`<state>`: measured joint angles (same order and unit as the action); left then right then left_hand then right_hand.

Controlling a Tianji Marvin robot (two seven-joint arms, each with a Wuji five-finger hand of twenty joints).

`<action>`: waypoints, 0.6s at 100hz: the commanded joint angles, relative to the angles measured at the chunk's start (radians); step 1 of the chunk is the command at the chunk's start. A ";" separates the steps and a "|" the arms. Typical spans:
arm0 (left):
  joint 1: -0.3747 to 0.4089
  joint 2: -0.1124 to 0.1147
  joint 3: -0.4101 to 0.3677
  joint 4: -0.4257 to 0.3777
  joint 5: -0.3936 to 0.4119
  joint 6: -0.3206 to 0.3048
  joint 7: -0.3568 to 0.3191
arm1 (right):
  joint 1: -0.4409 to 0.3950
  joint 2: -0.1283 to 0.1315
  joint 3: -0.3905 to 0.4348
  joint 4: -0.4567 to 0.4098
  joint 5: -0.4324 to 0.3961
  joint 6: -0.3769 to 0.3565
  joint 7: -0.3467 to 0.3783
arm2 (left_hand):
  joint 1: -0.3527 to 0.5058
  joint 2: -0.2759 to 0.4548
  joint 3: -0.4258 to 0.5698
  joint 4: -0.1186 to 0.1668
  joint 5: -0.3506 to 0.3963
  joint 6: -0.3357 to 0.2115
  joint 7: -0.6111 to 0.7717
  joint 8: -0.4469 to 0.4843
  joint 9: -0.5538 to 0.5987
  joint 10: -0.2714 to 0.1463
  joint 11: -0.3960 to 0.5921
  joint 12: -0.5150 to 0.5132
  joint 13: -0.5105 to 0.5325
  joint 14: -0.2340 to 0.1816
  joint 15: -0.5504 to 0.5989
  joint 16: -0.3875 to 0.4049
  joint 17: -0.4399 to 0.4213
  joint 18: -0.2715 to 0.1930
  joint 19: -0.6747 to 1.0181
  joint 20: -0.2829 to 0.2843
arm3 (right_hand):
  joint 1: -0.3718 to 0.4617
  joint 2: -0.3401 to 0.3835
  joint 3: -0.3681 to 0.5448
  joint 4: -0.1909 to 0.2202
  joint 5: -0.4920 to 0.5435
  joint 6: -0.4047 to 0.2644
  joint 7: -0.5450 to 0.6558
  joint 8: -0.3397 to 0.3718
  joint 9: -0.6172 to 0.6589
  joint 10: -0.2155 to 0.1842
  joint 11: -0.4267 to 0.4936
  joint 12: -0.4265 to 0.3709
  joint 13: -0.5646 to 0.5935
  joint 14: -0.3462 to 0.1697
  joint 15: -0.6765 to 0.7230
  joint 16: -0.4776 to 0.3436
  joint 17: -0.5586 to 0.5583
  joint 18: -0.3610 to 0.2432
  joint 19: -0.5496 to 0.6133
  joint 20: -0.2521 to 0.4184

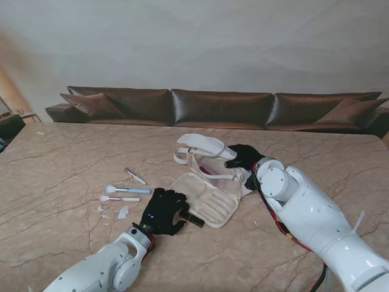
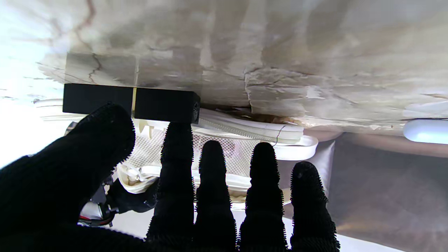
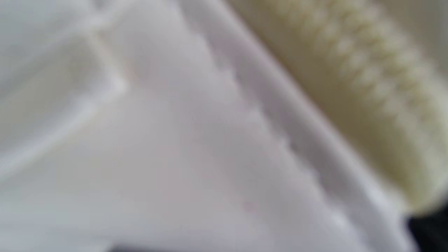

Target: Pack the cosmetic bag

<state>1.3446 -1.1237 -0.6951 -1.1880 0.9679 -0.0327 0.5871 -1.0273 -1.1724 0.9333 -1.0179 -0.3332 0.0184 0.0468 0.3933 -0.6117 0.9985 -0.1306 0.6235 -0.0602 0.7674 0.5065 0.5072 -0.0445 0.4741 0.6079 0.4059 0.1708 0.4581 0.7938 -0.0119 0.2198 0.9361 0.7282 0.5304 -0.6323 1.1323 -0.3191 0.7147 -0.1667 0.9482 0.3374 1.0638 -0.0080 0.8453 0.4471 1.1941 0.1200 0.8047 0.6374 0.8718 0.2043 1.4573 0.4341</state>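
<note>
The cream cosmetics bag (image 1: pixel 209 188) lies open at the table's middle, its flap with elastic loops spread toward me and something pink (image 1: pixel 210 171) inside. My right hand (image 1: pixel 243 157) is closed on the bag's far right rim; its wrist view shows only blurred white fabric (image 3: pixel 182 147) and zipper teeth (image 3: pixel 367 105). A black lipstick tube (image 1: pixel 194 220) (image 2: pixel 164 104) lies on the table by the flap's near corner. My left hand (image 1: pixel 163 211) hovers over it with fingers (image 2: pixel 213 182) straight and apart, thumb and index tip at the tube.
Two pale makeup brushes (image 1: pixel 126 190) (image 1: pixel 120 199), a third, smaller one (image 1: pixel 135 176) and white scraps (image 1: pixel 123 212) lie left of the bag. A brown sofa (image 1: pixel 219 106) runs along the table's far edge.
</note>
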 commanded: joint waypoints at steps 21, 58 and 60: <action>0.012 0.010 0.018 0.020 0.018 0.012 -0.050 | -0.008 -0.006 -0.008 0.003 0.007 -0.005 0.006 | 0.007 0.023 0.008 0.022 -0.001 -0.024 -0.014 -0.004 -0.049 0.009 -0.044 -0.035 -0.050 0.009 -0.018 -0.017 -0.032 -0.025 -0.031 -0.010 | 0.110 0.068 0.033 0.010 0.064 -0.118 0.096 0.022 0.035 -0.019 0.040 0.011 0.077 -0.021 0.069 0.022 0.019 0.001 0.039 0.000; 0.006 0.022 0.041 0.031 0.054 0.046 -0.044 | -0.007 -0.009 -0.010 0.005 0.014 -0.007 0.001 | 0.216 -0.085 -0.019 -0.083 0.065 -0.225 0.255 -0.002 -0.026 0.000 -0.026 -0.043 -0.047 0.005 -0.005 -0.018 -0.029 -0.028 -0.020 -0.015 | 0.111 0.068 0.034 0.010 0.064 -0.117 0.097 0.022 0.035 -0.019 0.040 0.011 0.077 -0.021 0.070 0.022 0.019 0.001 0.039 0.000; 0.008 0.023 0.037 0.030 0.056 0.046 -0.043 | -0.008 -0.009 -0.010 0.005 0.014 -0.007 0.001 | 0.221 -0.078 -0.016 -0.079 0.084 -0.240 0.276 0.007 -0.023 -0.002 -0.025 -0.043 -0.046 0.004 -0.004 -0.017 -0.028 -0.030 -0.018 -0.015 | 0.111 0.068 0.034 0.010 0.066 -0.117 0.098 0.023 0.034 -0.018 0.040 0.010 0.077 -0.021 0.070 0.022 0.019 0.001 0.039 0.000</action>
<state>1.3208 -1.1103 -0.6558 -1.1915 1.0213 0.0077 0.5562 -1.0263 -1.1732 0.9287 -1.0145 -0.3208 0.0151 0.0442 0.5445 -0.6593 1.0044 -0.1846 0.6411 -0.2217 0.9429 0.4812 0.4963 -0.0445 0.4425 0.5757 0.3674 0.1714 0.4432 0.7818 -0.0327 0.2098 0.9112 0.7184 0.5304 -0.6323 1.1323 -0.3191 0.7150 -0.1667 0.9487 0.3374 1.0639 -0.0080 0.8453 0.4471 1.1941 0.1200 0.8053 0.6421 0.8718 0.2044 1.4574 0.4341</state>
